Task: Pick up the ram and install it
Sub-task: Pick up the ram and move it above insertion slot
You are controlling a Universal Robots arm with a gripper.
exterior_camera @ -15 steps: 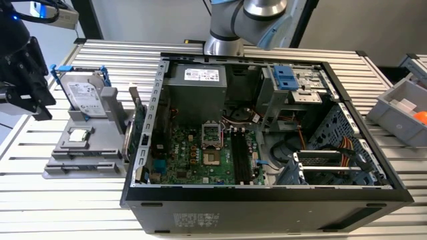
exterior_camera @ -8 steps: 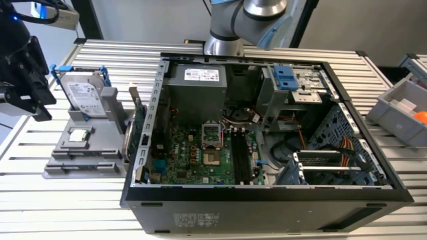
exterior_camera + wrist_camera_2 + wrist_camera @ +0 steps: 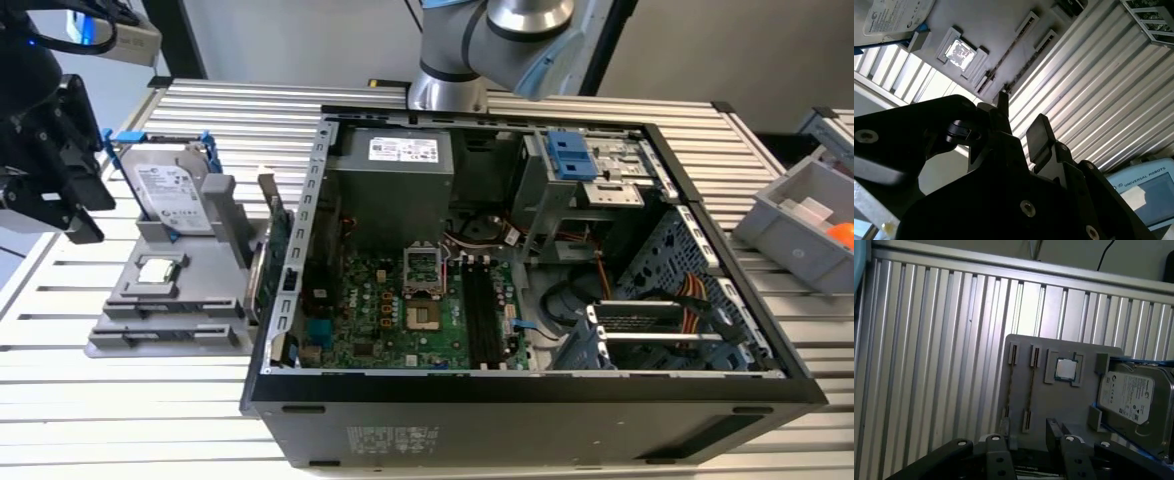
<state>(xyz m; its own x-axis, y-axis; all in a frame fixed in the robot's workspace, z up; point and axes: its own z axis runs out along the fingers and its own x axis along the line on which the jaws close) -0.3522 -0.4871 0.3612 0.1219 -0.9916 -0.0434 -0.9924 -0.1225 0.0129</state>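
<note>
First wrist view: gripper [image 3: 1029, 435] is spread wide with nothing between the fingers, hanging over the ram [image 3: 1030, 389] and not touching it yet. The stick stands on edge in a slot of the gray parts holder [image 3: 1064, 405], roughly in line with the gap. My guess is it's parked edge-up so the fingers can pinch its flat faces. The holder sits on the slatted table [image 3: 929, 365], beside the open PC case [image 3: 534, 395].

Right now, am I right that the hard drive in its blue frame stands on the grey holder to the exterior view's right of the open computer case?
Not quite: the hard drive stands on the grey holder to the exterior view's left of the open computer case, not its right, as the exterior view shows.
</note>
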